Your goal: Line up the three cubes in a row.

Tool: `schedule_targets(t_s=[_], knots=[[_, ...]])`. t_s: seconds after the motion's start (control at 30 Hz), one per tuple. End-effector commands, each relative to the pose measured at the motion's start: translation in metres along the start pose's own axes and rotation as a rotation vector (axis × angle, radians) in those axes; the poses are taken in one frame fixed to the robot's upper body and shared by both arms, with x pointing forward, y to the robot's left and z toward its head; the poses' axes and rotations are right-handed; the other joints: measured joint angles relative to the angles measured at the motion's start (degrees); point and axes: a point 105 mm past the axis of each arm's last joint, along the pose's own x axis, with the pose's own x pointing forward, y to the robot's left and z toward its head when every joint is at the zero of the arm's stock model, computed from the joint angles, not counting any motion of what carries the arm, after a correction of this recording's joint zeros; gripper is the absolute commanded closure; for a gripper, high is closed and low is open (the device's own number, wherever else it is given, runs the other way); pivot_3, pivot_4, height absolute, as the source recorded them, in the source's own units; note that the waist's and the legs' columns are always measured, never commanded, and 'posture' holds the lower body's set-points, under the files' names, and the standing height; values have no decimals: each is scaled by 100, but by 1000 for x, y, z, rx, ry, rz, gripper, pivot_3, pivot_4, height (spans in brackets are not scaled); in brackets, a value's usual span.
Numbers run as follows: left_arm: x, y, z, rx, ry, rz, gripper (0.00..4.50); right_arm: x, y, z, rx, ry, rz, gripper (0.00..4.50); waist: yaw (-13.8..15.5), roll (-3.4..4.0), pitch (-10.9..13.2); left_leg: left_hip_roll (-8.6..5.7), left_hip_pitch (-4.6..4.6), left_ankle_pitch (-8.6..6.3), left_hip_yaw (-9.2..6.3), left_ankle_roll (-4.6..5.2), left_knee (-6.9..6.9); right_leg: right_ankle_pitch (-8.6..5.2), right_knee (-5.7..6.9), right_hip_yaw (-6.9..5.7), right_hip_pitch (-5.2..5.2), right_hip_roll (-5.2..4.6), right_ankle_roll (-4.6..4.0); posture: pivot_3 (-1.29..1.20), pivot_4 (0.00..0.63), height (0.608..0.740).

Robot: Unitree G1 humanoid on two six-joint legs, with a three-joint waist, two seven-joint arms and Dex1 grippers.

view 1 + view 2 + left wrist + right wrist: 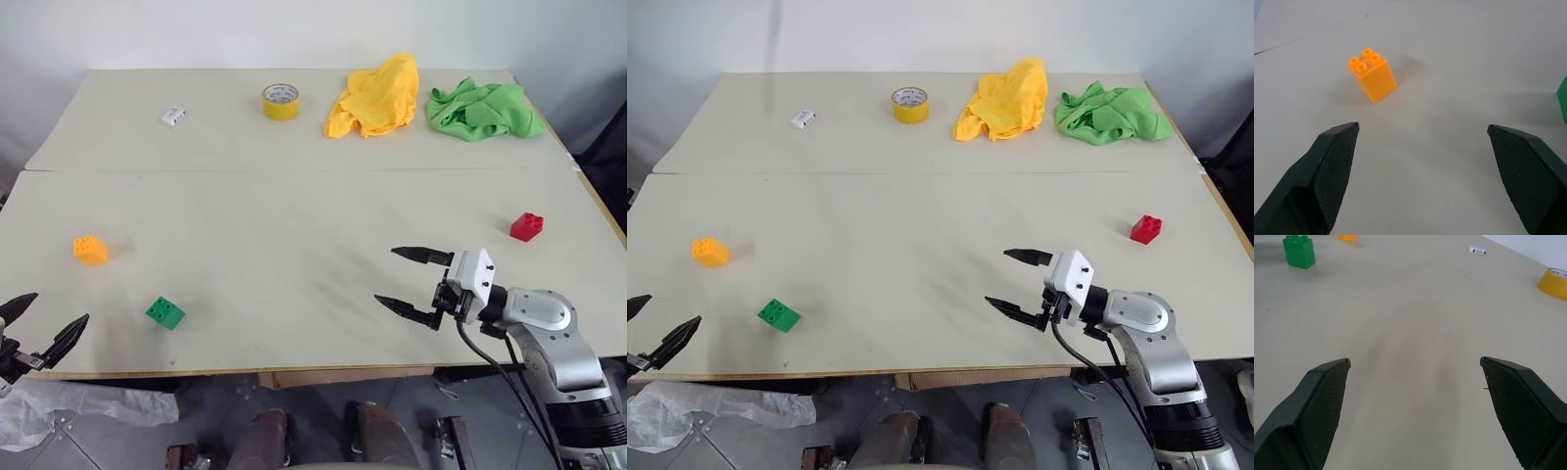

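Right gripper point(409, 278): mine, jaws spread wide, empty, hovering over bare table point(294, 245).
Left gripper point(44, 318): mine, jaws wide, empty, at the near left edge.
Green cube point(165, 312): near left, just beyond my left gripper.
Orange-yellow cube point(90, 250): left, a little past the green.
Red cube point(526, 226): right side, well apart from the others.
Tape roll point(281, 101), yellow cloth point(377, 95), green cloth point(480, 109), small white block point(173, 117): far side.
Risk: cubes are light; an off-centre closure could tip or skid one and spoil the row.

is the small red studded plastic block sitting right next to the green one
No, the small red studded plastic block sits far from the green studded plastic block.
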Motion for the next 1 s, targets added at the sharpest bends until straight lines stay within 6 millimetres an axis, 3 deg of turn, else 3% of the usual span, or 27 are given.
schedule_targets(t_s=[0.03, 0.13, 0.2, 0.3, 0.47, 0.6, 0.73, 0.87, 0.93, 1.0], knots=[[-2, 8, 14, 39, -42, 32, 26, 1, 0, 9, -24, -33, -12, 0, 0, 0, 0, 0, 0, 0, 0, 0, 0, 0, 0, 0, 0, 0, 0, 0, 150, 740], [-1, 2, 40, 14, -124, 5, 26, -3, -4, 11, -9, -45, -38, 0, -1, -1, 0, 0, 0, 0, 0, 0, 0, 0, 1, 0, 0, 0, 0, 0, 150, 740], [4, -13, 64, 1, -194, -68, 26, -5, -6, 15, 8, -66, -63, 0, 16, -4, -1, 0, -2, 0, -3, 0, 0, 0, 1, 1, 1, 0, 0, 0, 150, 740], [27, -53, 102, 53, -291, -267, 26, -9, -9, 18, 24, -79, -104, 0, 56, -3, -1, -3, -1, 0, -9, 1, 3, 0, -1, 2, 7, -3, 0, 0, 150, 740], [75, -127, 123, 159, -291, -658, 26, -28, -41, 30, 15, -117, -335, 0, 114, 22, -7, -10, 6, 7, -6, -6, 8, 0, 4, 7, 5, -3, 1, 0, 150, 740], [104, -165, 144, 118, -353, -813, 26, -78, -64, 29, -19, -45, -535, 0, 144, 31, -8, -17, 0, 10, -6, -4, 7, 1, 41, 3, -8, 3, 2, 0, 150, 740], [120, -186, 158, 65, -380, -881, 26, -136, -74, 21, -15, 37, -758, 0, 155, 31, -8, -24, -6, 10, -4, 0, 7, 1, 48, 1, -13, 7, 2, 0, 150, 740], [141, -210, 155, 41, -362, -925, 26, -212, -73, -8, 58, 173, -1086, 0, 151, 31, -8, -24, -3, 12, 8, 3, 8, 1, 46, 4, -8, 13, 3, 0, 150, 740], [150, -219, 154, 62, -354, -921, 26, -237, -65, -31, 107, 312, -1149, 0, 154, 31, -8, -25, 1, 15, 15, 5, 8, 2, 44, 8, -5, 21, 6, 0, 150, 740], [154, -225, 157, 85, -359, -924, 26, -246, -65, -45, 146, 428, -1164, 0, 151, 31, -8, -24, 2, 20, 18, 4, 9, 4, 42, 12, -2, 21, 8, 0, 150, 740]])
